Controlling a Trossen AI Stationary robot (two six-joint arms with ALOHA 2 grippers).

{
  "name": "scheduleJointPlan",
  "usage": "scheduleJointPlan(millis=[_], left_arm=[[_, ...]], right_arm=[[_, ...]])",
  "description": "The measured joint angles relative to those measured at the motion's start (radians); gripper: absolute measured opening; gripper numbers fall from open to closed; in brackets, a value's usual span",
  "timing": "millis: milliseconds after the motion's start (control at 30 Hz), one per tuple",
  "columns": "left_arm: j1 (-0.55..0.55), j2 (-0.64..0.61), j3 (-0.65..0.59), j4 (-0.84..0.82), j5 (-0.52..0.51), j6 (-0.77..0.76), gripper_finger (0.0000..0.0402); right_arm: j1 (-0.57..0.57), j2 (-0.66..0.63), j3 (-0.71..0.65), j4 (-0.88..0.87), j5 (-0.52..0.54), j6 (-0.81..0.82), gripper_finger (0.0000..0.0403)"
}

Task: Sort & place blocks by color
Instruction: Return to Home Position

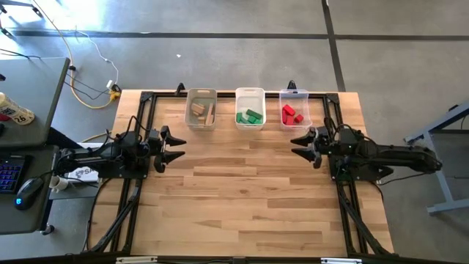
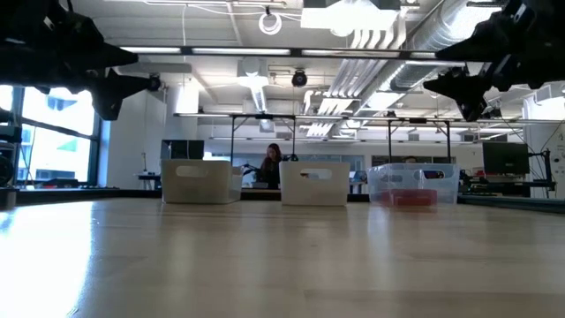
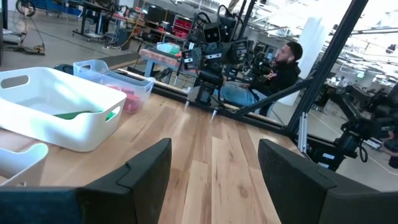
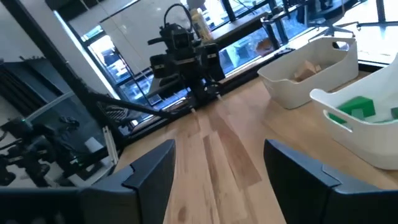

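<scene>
Wooden blocks (image 1: 249, 116), red, green and tan, all lie in three plastic bins (image 1: 250, 91) at the far edge of the tabletop (image 1: 242, 198), likely light, stiff and smooth, best pinched across flat opposite faces, while the left gripper (image 1: 183, 147) and right gripper (image 1: 293, 146) hover with empty fingers spread.

No word, number or brand is readable with certainty: the white sticker (image 1: 86, 174) at 9 o'clock of the table (image 1: 242, 198) and the bottle (image 1: 13, 110) at 10 o'clock carry only print too small to read.
</scene>
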Motion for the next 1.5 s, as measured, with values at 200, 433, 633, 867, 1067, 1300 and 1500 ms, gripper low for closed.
scheduleJointPlan(millis=[200, 433, 633, 867, 1067, 1300, 1500], left_arm=[[0.0, 0.0, 0.0, 0.0, 0.0, 0.0, 0.0227], [0.0, 0.0, 0.0, 0.0, 0.0, 0.0, 0.0227], [0.0, 0.0, 0.0, 0.0, 0.0, 0.0, 0.0227], [0.0, 0.0, 0.0, 0.0, 0.0, 0.0, 0.0227], [0.0, 0.0, 0.0, 0.0, 0.0, 0.0, 0.0227], [0.0, 0.0, 0.0, 0.0, 0.0, 0.0, 0.0227], [0.0, 0.0, 0.0, 0.0, 0.0, 0.0, 0.0227]], right_arm=[[0.0, -0.084, -0.053, -0.008, -0.014, -0.008, 0.0232], [0.0, -0.146, -0.081, -0.005, 0.001, -0.024, 0.0232], [0.0, -0.171, -0.108, -0.007, 0.016, -0.001, 0.0232], [0.0, -0.171, -0.108, -0.061, 0.049, -0.009, 0.0232], [-0.001, -0.164, -0.107, -0.097, 0.048, -0.002, 0.0232], [-0.001, -0.164, -0.106, -0.099, 0.046, 0.02, 0.0232], [-0.001, -0.164, -0.106, -0.1, 0.045, 0.019, 0.0232]])
